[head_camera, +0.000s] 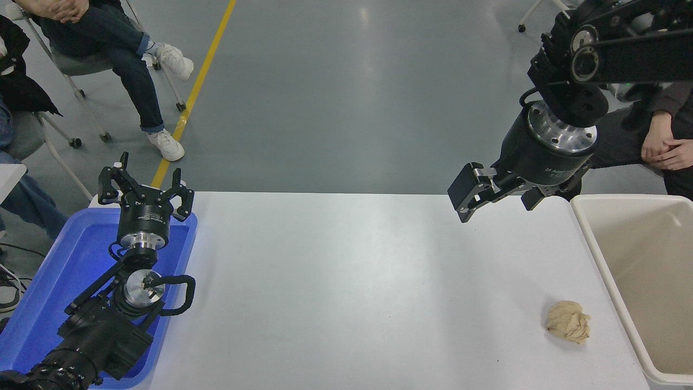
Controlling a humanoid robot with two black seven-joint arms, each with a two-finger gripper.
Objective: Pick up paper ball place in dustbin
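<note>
The paper ball (568,321), a tan wrinkly lump, lies on the white table (352,281) near its front right, just left of the dustbin. The dustbin (602,260) is a cream rectangular bin at the right edge; what shows of its inside is bare. My right gripper (499,201) hangs from the arm at the upper right, above the table's far edge, well behind the ball. It is open and holds nothing. My left gripper (145,183) is parked at the lower left over the blue tray, open and empty.
A shallow blue tray (48,292) sits at the table's left end under the left arm. A person sits on a chair at the top left (119,54). Another person's hands (663,149) rest at the right edge, behind the dustbin.
</note>
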